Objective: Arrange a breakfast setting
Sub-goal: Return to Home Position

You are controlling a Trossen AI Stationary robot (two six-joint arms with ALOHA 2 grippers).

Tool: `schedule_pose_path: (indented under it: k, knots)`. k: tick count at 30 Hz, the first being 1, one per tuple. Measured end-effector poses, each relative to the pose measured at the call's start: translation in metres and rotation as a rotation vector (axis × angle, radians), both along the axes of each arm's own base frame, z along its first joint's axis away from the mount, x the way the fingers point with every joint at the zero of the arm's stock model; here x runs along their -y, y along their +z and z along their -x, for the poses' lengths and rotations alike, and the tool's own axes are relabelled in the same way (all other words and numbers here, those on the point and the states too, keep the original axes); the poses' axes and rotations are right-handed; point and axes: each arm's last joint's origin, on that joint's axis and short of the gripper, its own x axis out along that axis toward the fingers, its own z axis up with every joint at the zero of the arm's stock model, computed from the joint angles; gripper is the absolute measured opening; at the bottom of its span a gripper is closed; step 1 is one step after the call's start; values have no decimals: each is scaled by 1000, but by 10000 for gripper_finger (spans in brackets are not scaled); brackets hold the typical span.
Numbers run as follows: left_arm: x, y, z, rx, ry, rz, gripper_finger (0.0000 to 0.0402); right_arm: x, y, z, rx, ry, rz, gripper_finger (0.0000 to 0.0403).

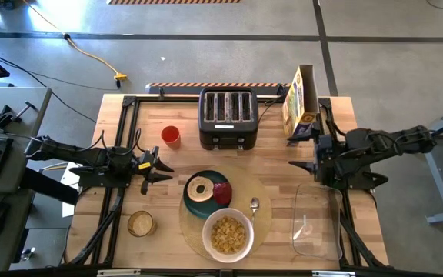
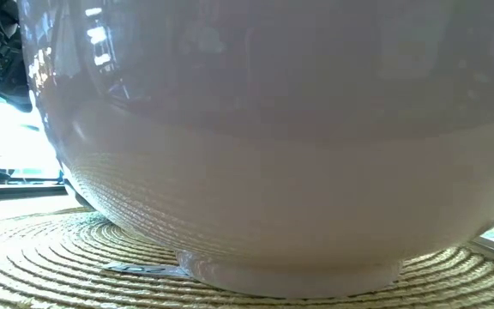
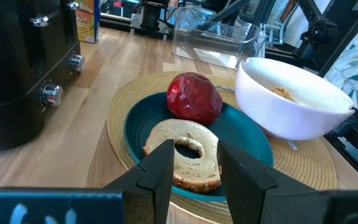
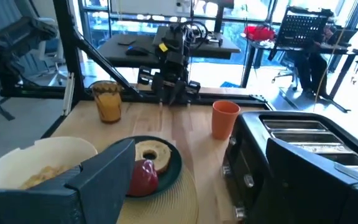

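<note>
Cereal (image 1: pixel 228 233) is lying in the larger white bowl (image 1: pixel 209 224), which is sitting at the front of the round pale tan woven placemat (image 1: pixel 264 192) on the wooden surface (image 1: pixel 168 246). Just beside the bowl, the dark teal plate (image 1: pixel 215 177) is resting on the same placemat, carrying the tan bagel half (image 1: pixel 201 189) with the small red food item (image 1: pixel 222 193) right against it. The small metal spoon (image 1: pixel 254 206) is lying on the placemat beside the bowl, on the right arm's side. The left gripper (image 1: pixel 160 167) is hovering over the surface's left side, pointing toward the plate, its jaws standing apart and empty. The right gripper (image 1: pixel 297 154) is hanging over the right side, near the yellow cereal box (image 1: pixel 297 100), its jaws also standing apart and empty. The black 4-slot toaster (image 1: pixel 226 117) and the small red cup (image 1: pixel 171 136) are standing behind the placemat.
</note>
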Motion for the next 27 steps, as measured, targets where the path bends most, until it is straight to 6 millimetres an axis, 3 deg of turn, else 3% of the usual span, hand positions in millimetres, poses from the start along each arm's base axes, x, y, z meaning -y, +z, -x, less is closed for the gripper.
schedule_pose_path:
  k: [3, 16, 27]
  knots:
    - [0, 0, 0, 0, 0, 0, 113, 1, -8, 4, 8, -7, 0, 347]
    - [0, 0, 0, 0, 0, 0, 113, 7, -81, 24, 227, -20, -24, 347]
    - [0, 0, 0, 0, 0, 0, 113, 7, -108, 30, 300, 10, -41, 347]
